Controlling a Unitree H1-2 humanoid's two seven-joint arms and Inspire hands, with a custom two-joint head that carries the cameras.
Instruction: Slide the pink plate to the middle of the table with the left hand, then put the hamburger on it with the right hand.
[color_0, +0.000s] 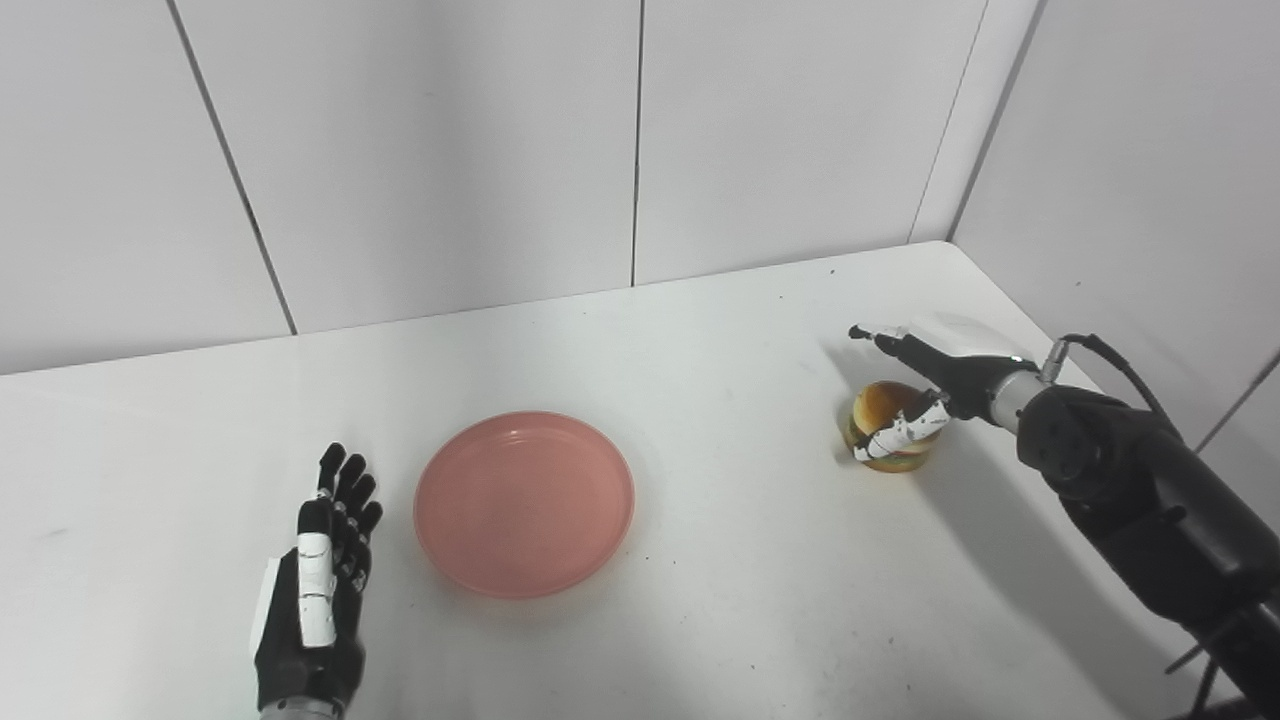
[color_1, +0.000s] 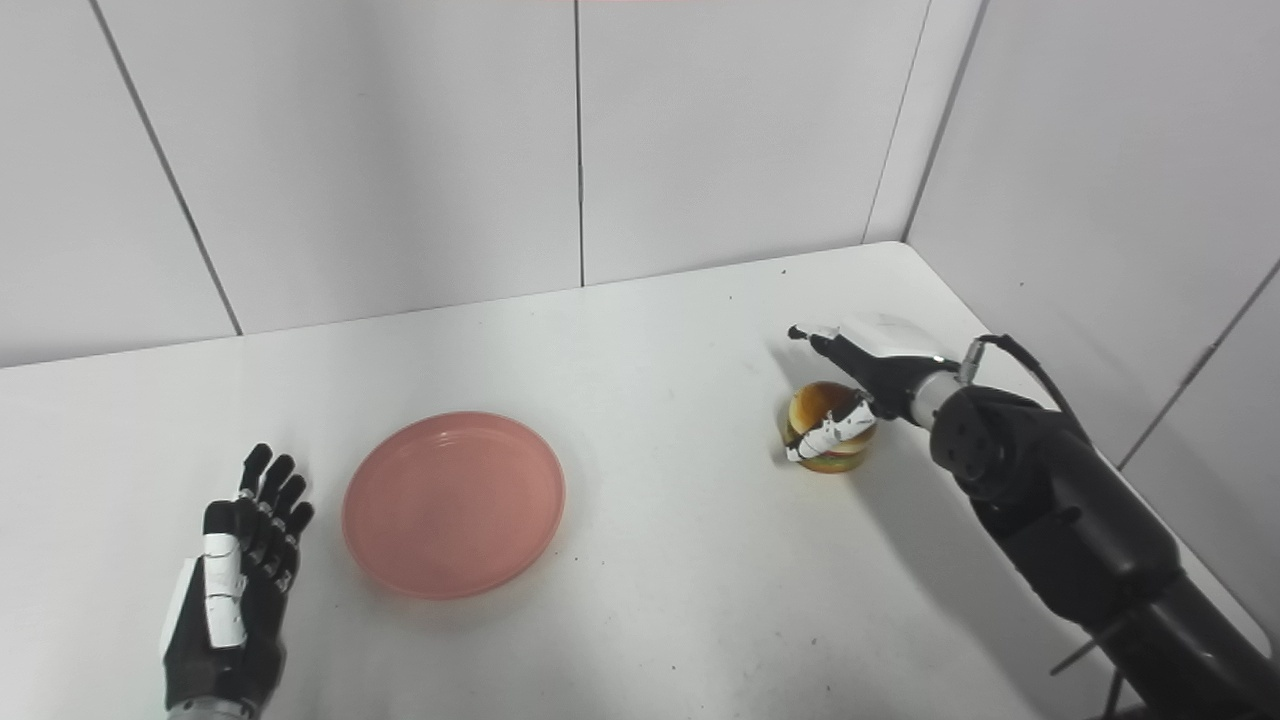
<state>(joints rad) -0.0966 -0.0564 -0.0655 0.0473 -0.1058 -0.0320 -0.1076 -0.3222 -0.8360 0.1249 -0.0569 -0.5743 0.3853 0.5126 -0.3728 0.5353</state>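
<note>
The pink plate (color_0: 524, 505) lies empty on the white table, a little left of its middle. My left hand (color_0: 325, 590) rests open, fingers straight, just left of the plate and apart from it. The hamburger (color_0: 882, 402) stands upright at the right side of the table. My right hand (color_0: 935, 375) is open around it: the fingers (color_0: 880, 340) stretch straight past its far side, and the thumb (color_0: 900, 432) lies across its near side, touching it. The same scene shows in the right eye view, with the plate (color_1: 453, 503) and hamburger (color_1: 818, 405).
The white table (color_0: 720, 620) meets grey wall panels at the back and on the right. Its right edge runs close behind my right forearm (color_0: 1130, 500). Bare tabletop lies between plate and hamburger.
</note>
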